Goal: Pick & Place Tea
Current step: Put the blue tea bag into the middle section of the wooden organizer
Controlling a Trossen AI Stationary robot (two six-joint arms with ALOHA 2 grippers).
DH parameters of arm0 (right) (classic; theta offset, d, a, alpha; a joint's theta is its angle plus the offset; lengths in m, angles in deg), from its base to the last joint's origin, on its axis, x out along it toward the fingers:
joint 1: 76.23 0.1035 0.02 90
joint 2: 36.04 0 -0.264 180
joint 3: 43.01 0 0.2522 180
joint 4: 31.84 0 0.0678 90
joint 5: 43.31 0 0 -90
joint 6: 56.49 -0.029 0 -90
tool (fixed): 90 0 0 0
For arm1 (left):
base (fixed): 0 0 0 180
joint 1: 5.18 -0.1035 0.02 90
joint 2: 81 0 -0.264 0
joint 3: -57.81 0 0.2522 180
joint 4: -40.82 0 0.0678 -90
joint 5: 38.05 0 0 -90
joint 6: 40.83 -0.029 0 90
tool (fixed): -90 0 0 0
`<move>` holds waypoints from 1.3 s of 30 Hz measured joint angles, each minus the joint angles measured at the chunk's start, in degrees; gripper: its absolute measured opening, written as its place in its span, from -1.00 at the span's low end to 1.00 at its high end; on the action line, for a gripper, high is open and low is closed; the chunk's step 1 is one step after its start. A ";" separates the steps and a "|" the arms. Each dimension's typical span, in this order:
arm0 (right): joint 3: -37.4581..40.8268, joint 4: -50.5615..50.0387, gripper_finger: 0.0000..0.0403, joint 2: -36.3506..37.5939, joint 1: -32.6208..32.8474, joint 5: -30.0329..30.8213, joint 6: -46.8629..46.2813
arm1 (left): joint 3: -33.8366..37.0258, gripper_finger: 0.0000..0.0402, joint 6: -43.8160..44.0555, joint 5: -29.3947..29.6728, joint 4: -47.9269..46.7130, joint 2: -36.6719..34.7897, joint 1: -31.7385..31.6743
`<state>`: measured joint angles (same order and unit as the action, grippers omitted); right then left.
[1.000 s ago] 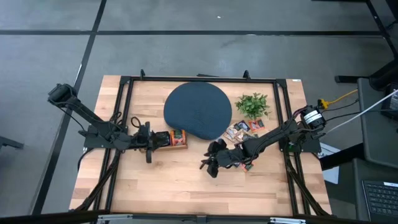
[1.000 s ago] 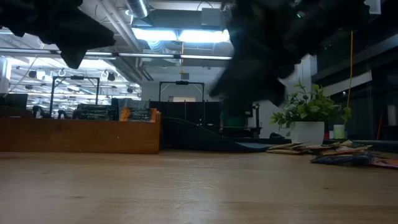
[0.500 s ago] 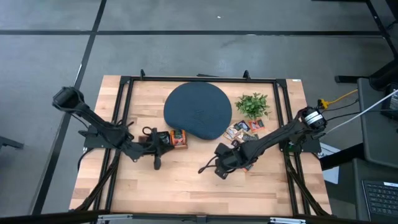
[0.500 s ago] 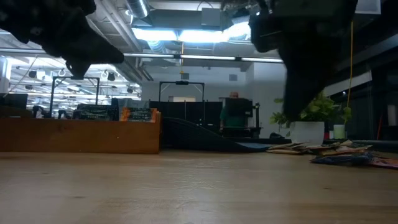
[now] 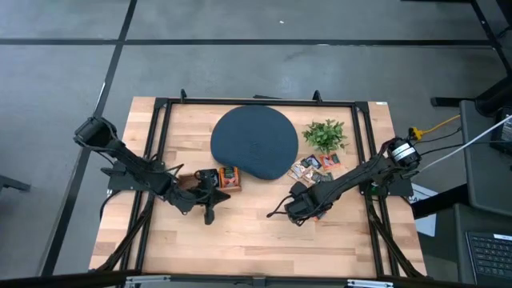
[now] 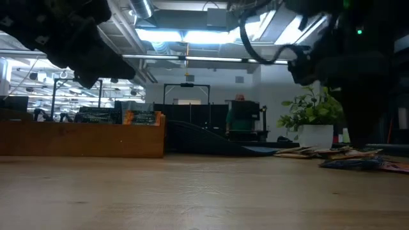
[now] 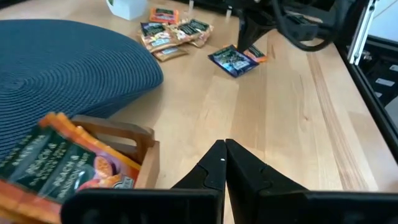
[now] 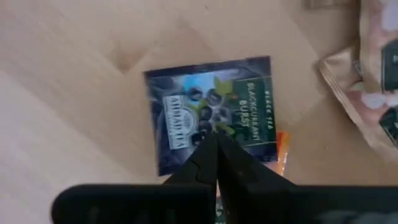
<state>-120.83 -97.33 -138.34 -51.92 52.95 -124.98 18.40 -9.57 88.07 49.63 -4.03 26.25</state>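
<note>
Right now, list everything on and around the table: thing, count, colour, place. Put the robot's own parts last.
Round mat: one, dark blue, rear centre of the table.
Wooden holder: one, light brown, just left of the mat, orange-red sachets standing in it.
Loose tea sachets: a cluster, count unclear, orange, pale and dark, right of the mat.
Blackcurrant sachet: one, dark blue, flat on the wood under the right gripper.
Plant: one, green, white pot, rear right.
Table: one, light wood, black frame.
Left gripper: shut, empty, near the holder.
Right gripper: shut, above the blackcurrant sachet.
</note>
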 joint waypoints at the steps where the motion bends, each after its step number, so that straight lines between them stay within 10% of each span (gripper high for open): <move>1: 0.79 1.00 -0.97 0.00 0.00 0.02 -0.31 | -0.47 -0.99 -0.23 -0.51 0.00 0.64 -0.37; 28: 10.64 60.26 -0.97 -8.88 -5.63 1.75 12.12 | -15.91 -0.96 -7.65 -10.71 -0.01 20.34 -7.24; 39: 7.25 61.78 -0.96 -10.08 -8.01 2.08 22.12 | -16.94 -0.98 -7.28 -14.63 -0.63 21.07 -8.08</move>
<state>-113.59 -35.55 -148.41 -59.92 55.03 -102.87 1.46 -16.85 73.44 48.99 17.04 18.16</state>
